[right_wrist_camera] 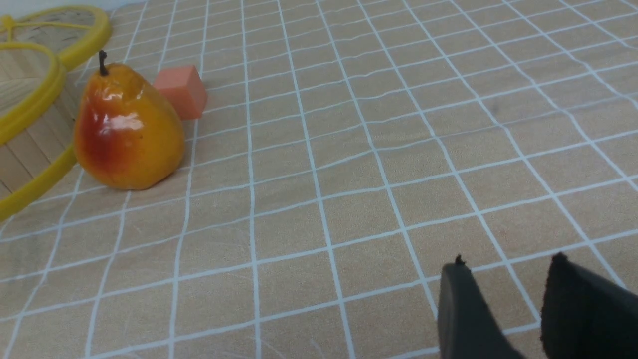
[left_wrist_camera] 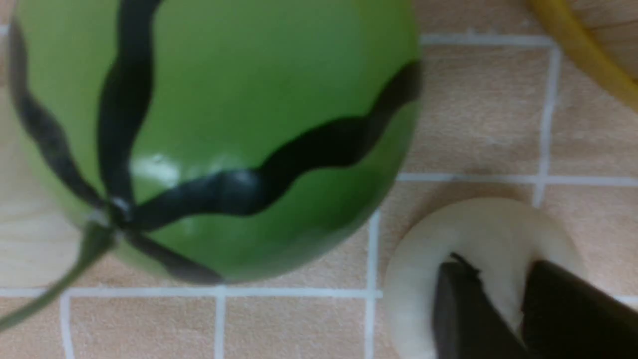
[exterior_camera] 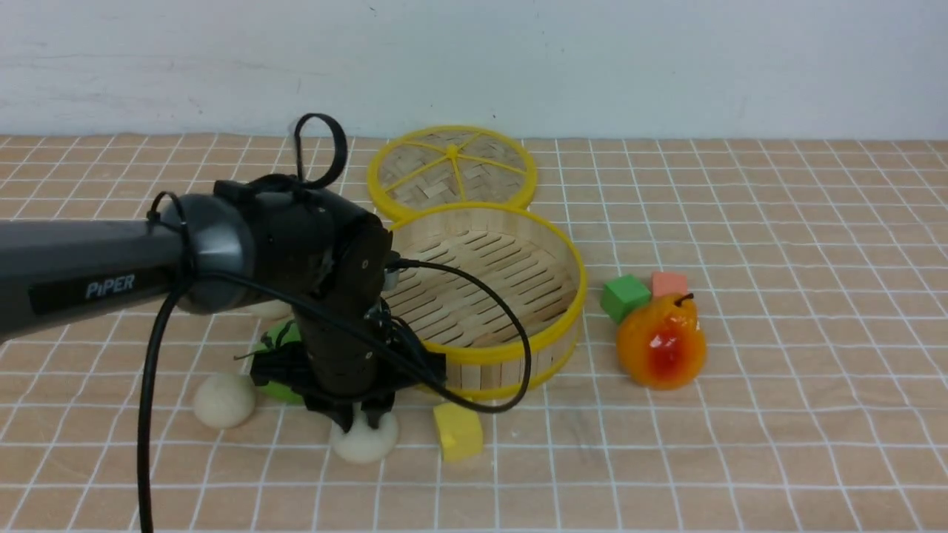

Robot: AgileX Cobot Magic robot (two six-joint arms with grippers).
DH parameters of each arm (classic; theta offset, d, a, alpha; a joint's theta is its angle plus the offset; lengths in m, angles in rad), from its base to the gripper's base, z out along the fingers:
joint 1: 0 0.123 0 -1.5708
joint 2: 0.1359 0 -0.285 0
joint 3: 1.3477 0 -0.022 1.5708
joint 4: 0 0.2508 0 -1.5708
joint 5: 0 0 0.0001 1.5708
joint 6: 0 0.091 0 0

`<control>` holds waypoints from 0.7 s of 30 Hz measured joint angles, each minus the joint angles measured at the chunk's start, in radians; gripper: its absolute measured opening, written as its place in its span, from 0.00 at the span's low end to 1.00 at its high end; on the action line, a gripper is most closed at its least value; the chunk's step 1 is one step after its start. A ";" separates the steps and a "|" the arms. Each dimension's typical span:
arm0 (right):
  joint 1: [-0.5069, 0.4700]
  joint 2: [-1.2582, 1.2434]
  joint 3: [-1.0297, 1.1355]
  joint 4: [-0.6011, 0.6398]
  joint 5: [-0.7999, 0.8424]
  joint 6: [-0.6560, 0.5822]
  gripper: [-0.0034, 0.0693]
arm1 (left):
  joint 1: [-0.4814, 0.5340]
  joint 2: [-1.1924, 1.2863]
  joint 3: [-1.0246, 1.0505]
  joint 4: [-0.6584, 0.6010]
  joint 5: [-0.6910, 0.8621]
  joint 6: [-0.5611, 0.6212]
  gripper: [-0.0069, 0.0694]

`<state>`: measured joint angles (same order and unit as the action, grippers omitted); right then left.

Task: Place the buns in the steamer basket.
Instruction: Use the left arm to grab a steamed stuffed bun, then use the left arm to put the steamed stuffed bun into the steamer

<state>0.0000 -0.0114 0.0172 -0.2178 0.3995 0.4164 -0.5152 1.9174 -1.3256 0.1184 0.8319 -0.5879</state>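
Front view: taking the steamer basket (exterior_camera: 489, 370) as landmark, standing upright on the checked tablecloth (exterior_camera: 778, 414). Finding all three buns on the cloth outside it. Placing the near bun (exterior_camera: 364, 443) just in front of the basket's front-left wall, the left bun (exterior_camera: 224, 400) farther out to the basket's left, and the third bun (exterior_camera: 268, 309) left of the basket, mostly hidden behind the arm.

Seeing the left gripper (exterior_camera: 363, 419) pointing down and pinching the near bun at a narrow gap, not yet lifting it off the cloth. Confirming in left wrist view: seeing both fingers (left_wrist_camera: 461, 314) pressing into the dough. Noting the watermelon ball (left_wrist_camera: 214, 139) just beside that bun, left of the basket.

Noting the right gripper (right_wrist_camera: 528, 304) over bare cloth right of the basket, parted moderately and gripping nothing.

Recording the lid (exterior_camera: 452, 169) just behind the basket, the yellow block (exterior_camera: 457, 431) just in front of it, and the pear (exterior_camera: 661, 344), green block (exterior_camera: 624, 297) and pink block (exterior_camera: 669, 283) to its right.
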 joint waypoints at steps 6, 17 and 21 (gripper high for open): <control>0.000 0.000 0.000 0.000 0.000 0.000 0.38 | 0.000 0.002 -0.100 -0.039 0.118 0.072 0.07; 0.000 0.000 0.000 0.000 0.000 0.000 0.38 | 0.000 -0.025 -0.440 -0.118 0.280 0.167 0.07; 0.000 0.000 0.000 0.000 0.000 0.000 0.38 | 0.000 -0.025 -0.502 -0.127 0.186 0.169 0.07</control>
<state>0.0000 -0.0114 0.0172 -0.2178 0.3995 0.4164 -0.5152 1.8924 -1.8277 -0.0084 1.0176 -0.4190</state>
